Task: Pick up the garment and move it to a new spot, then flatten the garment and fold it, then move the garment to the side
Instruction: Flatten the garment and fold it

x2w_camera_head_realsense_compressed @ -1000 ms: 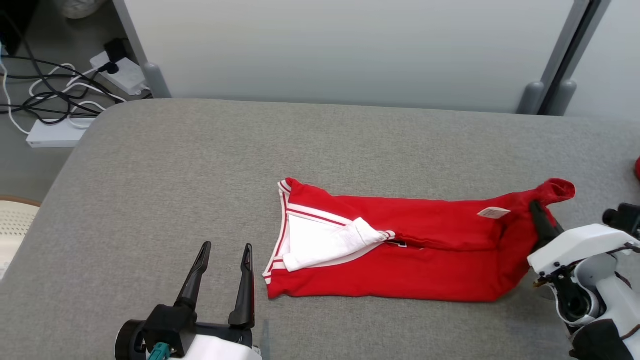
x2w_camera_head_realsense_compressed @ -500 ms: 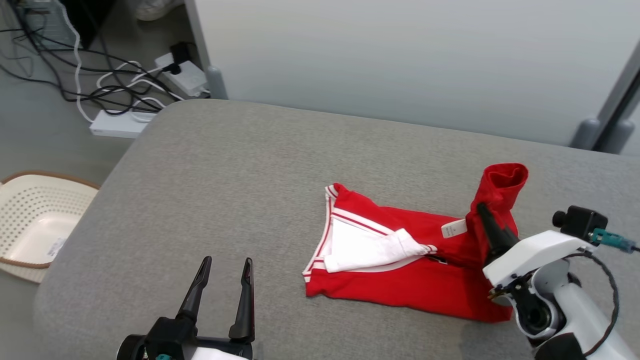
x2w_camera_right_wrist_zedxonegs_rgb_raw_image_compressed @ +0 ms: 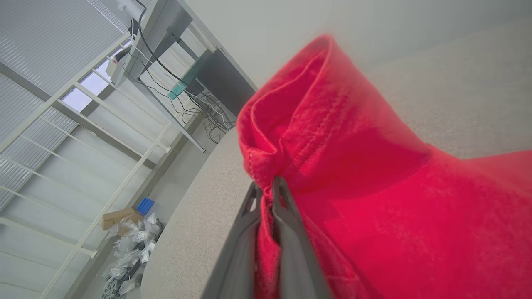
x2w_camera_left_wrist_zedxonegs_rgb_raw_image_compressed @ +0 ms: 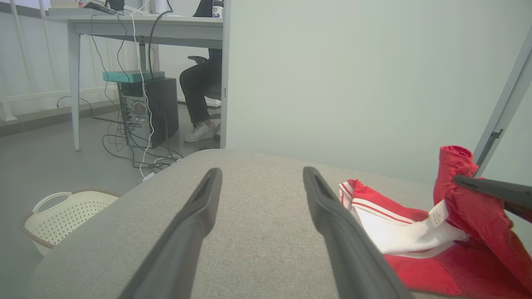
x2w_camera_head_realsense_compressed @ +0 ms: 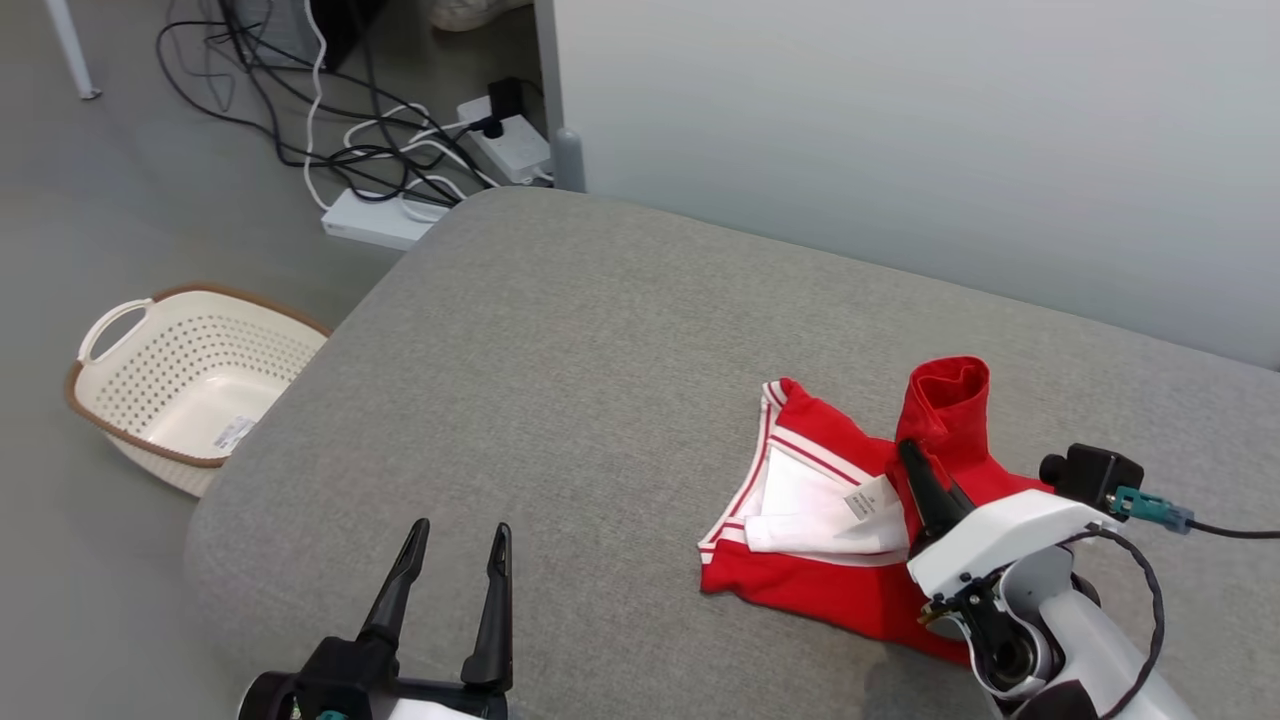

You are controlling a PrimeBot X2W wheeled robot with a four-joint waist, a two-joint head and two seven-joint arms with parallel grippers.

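A red garment point(x2w_camera_head_realsense_compressed: 830, 590) with white trim and a white inner panel lies folded on the grey padded table point(x2w_camera_head_realsense_compressed: 600, 340), right of centre. My right gripper point(x2w_camera_head_realsense_compressed: 908, 452) is shut on its right end and holds that end raised and doubled back over the rest; the right wrist view shows red cloth point(x2w_camera_right_wrist_zedxonegs_rgb_raw_image_compressed: 374, 166) pinched between the fingers point(x2w_camera_right_wrist_zedxonegs_rgb_raw_image_compressed: 286, 216). A white tag point(x2w_camera_head_realsense_compressed: 866, 500) hangs by the pinch. My left gripper point(x2w_camera_head_realsense_compressed: 460, 535) stands open above bare table at the lower left, apart from the garment point(x2w_camera_left_wrist_zedxonegs_rgb_raw_image_compressed: 399, 232).
A cream perforated basket point(x2w_camera_head_realsense_compressed: 190, 370) sits on the floor left of the table. Cables and power strips point(x2w_camera_head_realsense_compressed: 400, 170) lie on the floor at the back left. A pale partition wall point(x2w_camera_head_realsense_compressed: 900, 130) runs behind the table. A seated person's legs point(x2w_camera_left_wrist_zedxonegs_rgb_raw_image_compressed: 199, 95) show under a desk.
The camera has swung left. My right gripper has carried the garment's right end up and leftward over the body, so the garment looks much shorter. The left gripper has stayed open.
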